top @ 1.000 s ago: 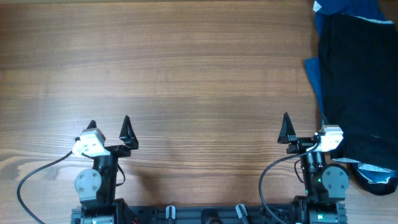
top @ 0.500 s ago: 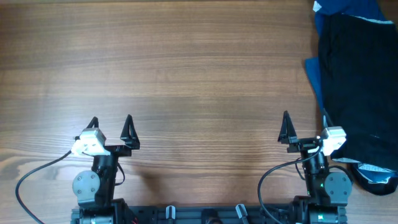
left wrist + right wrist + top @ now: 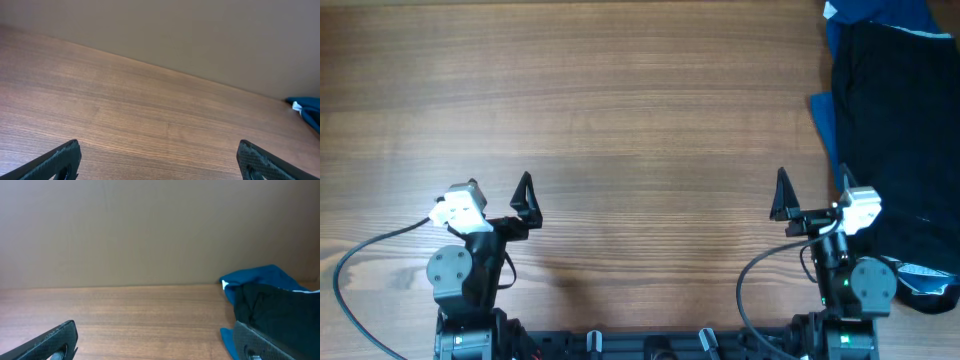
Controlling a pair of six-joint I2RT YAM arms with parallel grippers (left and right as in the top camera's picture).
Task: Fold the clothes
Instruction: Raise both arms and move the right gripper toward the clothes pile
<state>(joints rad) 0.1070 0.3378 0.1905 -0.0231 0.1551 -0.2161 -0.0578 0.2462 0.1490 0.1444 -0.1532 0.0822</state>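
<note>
Rumpled plain black fabric garment [image 3: 900, 150] runs near-to-far along the right edge; left gripper [image 3: 495, 195] and right gripper [image 3: 811, 185] gape wide, empty.

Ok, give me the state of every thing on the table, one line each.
black garment: unfolded, lying rumpled on the robot's right side, not gripped.
dark blue cloth: bunched, partly under the black garment.
left gripper: open, empty.
right gripper: open, empty.
</note>
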